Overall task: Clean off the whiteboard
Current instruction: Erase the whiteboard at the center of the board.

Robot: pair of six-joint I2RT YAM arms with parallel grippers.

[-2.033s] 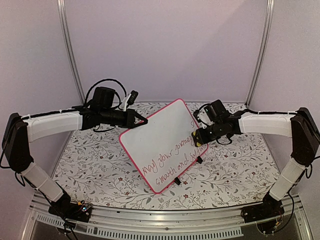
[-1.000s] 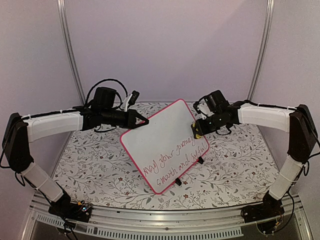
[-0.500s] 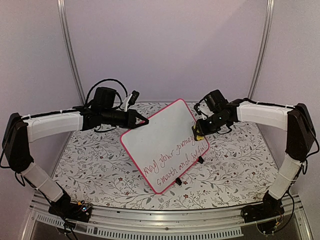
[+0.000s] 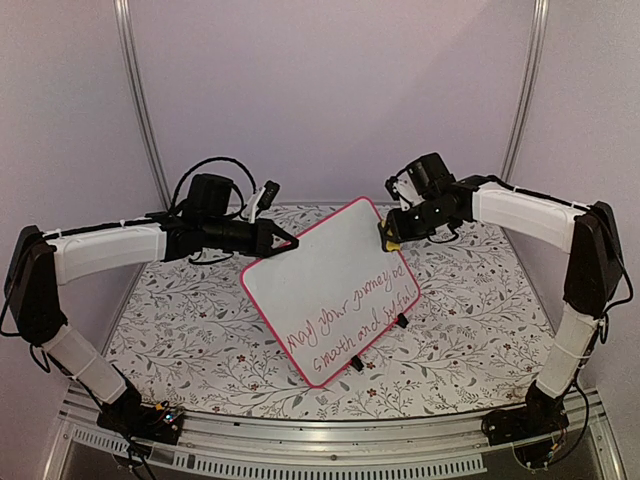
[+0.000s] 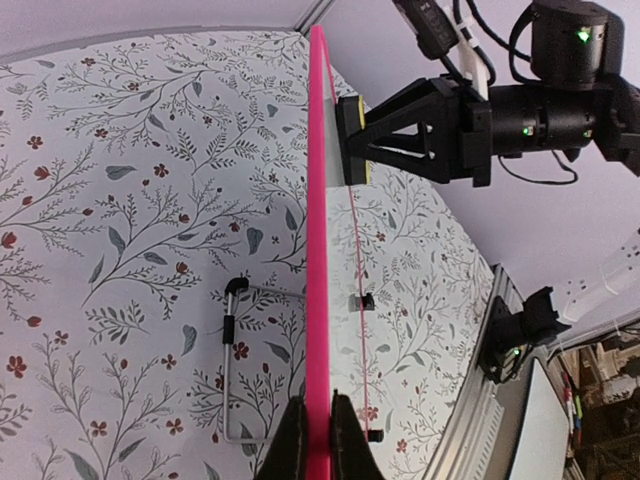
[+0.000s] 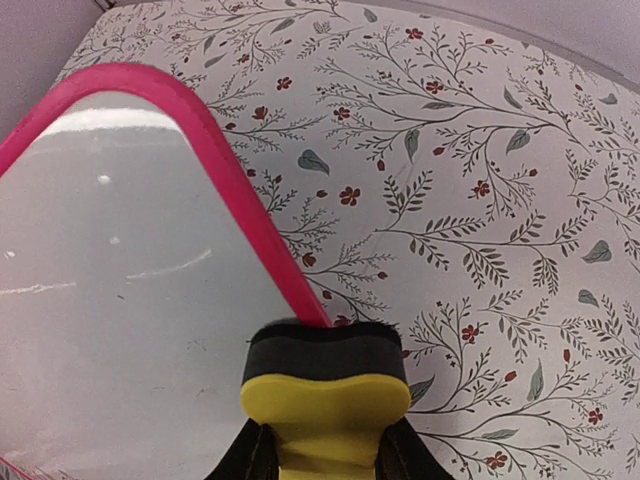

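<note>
**Whiteboard partly wiped, 2 lines outstanding**

Whiteboard [image 4: 320, 290] is held tilted over the patterned table [image 4: 180, 330], mid-scene. The left gripper [image 4: 283, 243] is clamped on its far-left pink frame. The right gripper [image 4: 392, 235] grasps a yellow eraser [image 6: 325, 395] at the board's far-right edge. The far half looks clean; 2 lines of red writing [image 4: 350, 320] on the near half are left to wipe.

One whiteboard [image 4: 318, 285], one yellow eraser [image 6: 325, 401], two arms [image 4: 105, 250] [image 4: 520, 215], two tools [image 4: 288, 243] [image 4: 387, 237].
</note>
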